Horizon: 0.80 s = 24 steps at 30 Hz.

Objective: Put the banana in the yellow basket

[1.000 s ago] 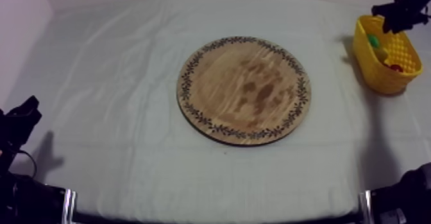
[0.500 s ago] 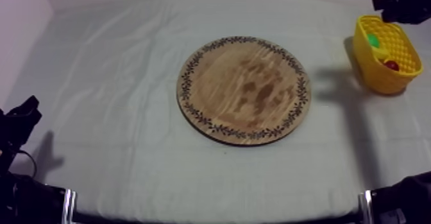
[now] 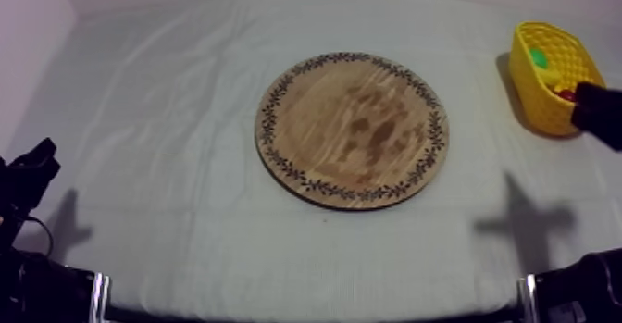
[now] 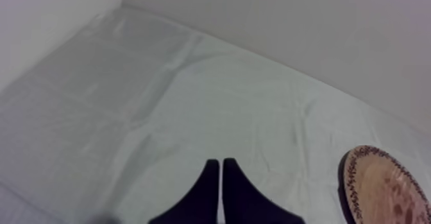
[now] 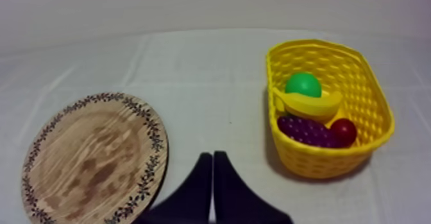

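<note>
The banana (image 5: 308, 104) lies in the yellow basket (image 5: 321, 162), wooden board (image 3: 352, 128) bare; right gripper (image 5: 212, 172), fingers pressed together, has drawn back from over the basket; left gripper (image 4: 220, 178), fingers likewise together; task apparently done.

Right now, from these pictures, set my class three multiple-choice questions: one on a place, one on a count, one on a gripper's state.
1. Where is the banana? A on the wooden board; B in the yellow basket; C beside the basket.
2. How many toy fruits lie in the basket? A two; B four; C six.
3. How does the right gripper hold its fingers? A wide apart; B closed round the banana; C together, holding nothing.
Answers: 1 B, the board is bare and the banana lies in the basket. 2 B, green fruit, banana, grapes, small red fruit. 3 C, they form one narrow wedge.
</note>
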{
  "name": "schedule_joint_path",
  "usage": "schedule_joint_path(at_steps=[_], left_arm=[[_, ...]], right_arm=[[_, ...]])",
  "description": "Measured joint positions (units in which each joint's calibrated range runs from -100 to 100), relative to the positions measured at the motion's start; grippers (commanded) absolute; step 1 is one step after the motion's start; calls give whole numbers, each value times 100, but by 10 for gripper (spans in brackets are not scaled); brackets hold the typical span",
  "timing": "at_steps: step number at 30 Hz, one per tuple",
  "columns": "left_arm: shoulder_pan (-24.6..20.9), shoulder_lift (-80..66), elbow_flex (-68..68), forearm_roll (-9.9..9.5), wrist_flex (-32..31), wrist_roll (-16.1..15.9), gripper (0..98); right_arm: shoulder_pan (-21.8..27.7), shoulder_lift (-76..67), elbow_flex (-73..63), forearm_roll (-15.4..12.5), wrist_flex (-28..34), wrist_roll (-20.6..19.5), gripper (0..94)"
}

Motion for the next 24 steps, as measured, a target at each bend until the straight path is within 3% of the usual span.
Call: schedule_joint_path(at_steps=[4,7,11,14,16,21,24], left_arm=[[0,0,0,0,0,0,1],[0,0,0,0,0,0,1],[0,0,0,0,0,0,1],[0,0,0,0,0,0,1],[0,0,0,0,0,0,1],[0,0,0,0,0,0,1],[0,0,0,0,0,0,1]], right_arm=[[194,-958,895,-435,-66,335,8],[241,-1531,1275,-463,36,424,22],[182,-1980,1570,-32,330,319,9],[116,-2060,1607,428,549,29,5],[103,-2066,1615,570,607,-155,4],[99,-2066,1631,649,628,-266,3],[96,-2066,1631,649,635,-115,3]])
